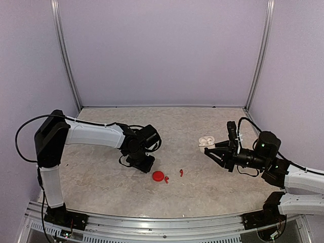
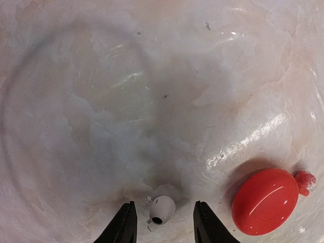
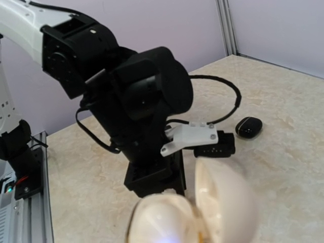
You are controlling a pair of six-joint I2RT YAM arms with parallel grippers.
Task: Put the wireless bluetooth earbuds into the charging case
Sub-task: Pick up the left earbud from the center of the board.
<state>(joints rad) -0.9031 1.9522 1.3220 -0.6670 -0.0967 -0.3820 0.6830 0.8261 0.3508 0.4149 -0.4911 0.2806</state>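
Observation:
A white earbud (image 2: 162, 209) lies on the table between the open fingers of my left gripper (image 2: 164, 223), which points straight down just above it. A shut red case (image 2: 266, 201) lies just right of it, with a red earbud (image 2: 305, 180) at its far edge. In the top view the left gripper (image 1: 140, 163) stands left of the red case (image 1: 158, 175), and two red earbuds (image 1: 166, 179) (image 1: 180, 172) lie beside the case. The open white charging case (image 1: 206, 141) is held in my right gripper (image 1: 212, 153). It shows blurred and close in the right wrist view (image 3: 202, 207).
A small shut black case (image 3: 249, 126) lies on the table beyond the left arm's wrist (image 3: 147, 101). Purple walls with metal posts (image 1: 68, 61) close in the back and sides. A metal rail (image 1: 152, 223) runs along the near edge.

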